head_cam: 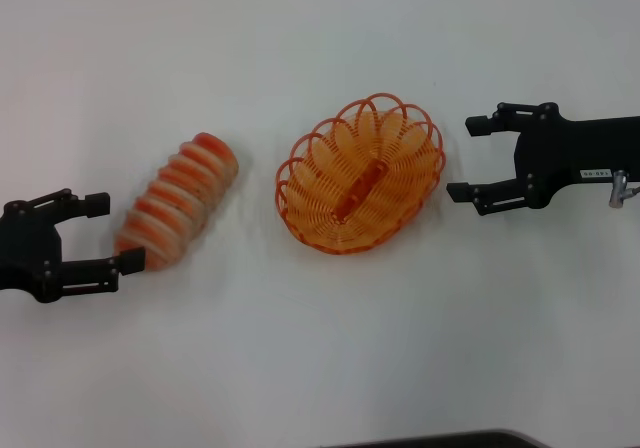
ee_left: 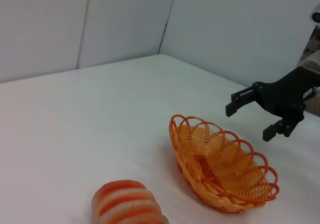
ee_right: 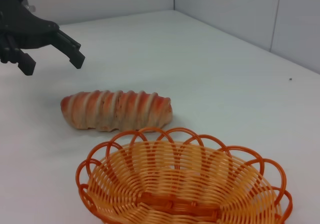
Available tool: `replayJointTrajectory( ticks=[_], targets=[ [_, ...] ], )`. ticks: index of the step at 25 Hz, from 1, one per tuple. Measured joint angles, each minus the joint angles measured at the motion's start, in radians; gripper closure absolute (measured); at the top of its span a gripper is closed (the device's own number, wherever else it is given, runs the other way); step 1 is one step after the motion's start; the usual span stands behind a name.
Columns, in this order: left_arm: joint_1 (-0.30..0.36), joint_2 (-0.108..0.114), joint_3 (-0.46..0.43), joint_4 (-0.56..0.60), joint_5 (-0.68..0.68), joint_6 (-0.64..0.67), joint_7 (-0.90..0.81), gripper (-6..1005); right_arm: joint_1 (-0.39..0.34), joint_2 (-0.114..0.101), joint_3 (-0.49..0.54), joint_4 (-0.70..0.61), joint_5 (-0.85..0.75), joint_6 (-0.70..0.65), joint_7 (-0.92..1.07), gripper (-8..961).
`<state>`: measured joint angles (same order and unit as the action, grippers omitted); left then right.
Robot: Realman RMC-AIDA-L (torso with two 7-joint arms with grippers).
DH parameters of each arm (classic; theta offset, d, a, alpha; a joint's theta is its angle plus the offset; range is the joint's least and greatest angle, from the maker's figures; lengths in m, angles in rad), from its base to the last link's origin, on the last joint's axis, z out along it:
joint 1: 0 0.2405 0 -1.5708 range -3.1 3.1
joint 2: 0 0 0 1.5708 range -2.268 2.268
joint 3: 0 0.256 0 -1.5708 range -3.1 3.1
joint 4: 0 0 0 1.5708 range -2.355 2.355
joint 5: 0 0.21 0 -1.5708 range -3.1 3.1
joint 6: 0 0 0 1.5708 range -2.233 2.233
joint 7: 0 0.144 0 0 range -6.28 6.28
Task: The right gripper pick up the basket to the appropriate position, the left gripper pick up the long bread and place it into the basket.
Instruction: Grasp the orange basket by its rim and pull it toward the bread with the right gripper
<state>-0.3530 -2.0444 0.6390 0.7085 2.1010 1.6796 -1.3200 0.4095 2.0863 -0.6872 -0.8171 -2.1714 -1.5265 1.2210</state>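
A plain white table (head_cam: 330, 368) carries two things. The bread (head_cam: 178, 201) lies on the left, slanting from near-left to far-right. The basket (head_cam: 361, 173) sits upright just right of it, apart, holding nothing.

The small white label (head_cam: 595, 174) on the right gripper (head_cam: 467, 158) carries print too small to read.

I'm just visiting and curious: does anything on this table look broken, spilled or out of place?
Nothing stands out. The basket sits upright and empty, the long bread lies whole beside it, apart from it. The left gripper and the right gripper wait open on either side, touching nothing.
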Motion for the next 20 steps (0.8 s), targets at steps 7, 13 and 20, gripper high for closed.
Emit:
replayJointTrajectory(
  ticks=[7, 13, 20],
  targets=[
    [-0.008, -0.005, 0.004, 0.000, -0.002, -0.001, -0.001, 65, 0.004, 0.000, 0.000, -0.001, -0.001, 0.002, 0.000, 9],
    [-0.012, -0.007, 0.001, 0.000, -0.003, 0.001, -0.006, 65, 0.011, 0.000, 0.008, -0.001, 0.000, 0.003, 0.000, 9],
    [-0.071, -0.004, -0.043, 0.017, -0.009, -0.050, -0.285, 64, 0.014, 0.000, 0.027, -0.001, 0.009, 0.004, 0.003, 9]
  ],
)
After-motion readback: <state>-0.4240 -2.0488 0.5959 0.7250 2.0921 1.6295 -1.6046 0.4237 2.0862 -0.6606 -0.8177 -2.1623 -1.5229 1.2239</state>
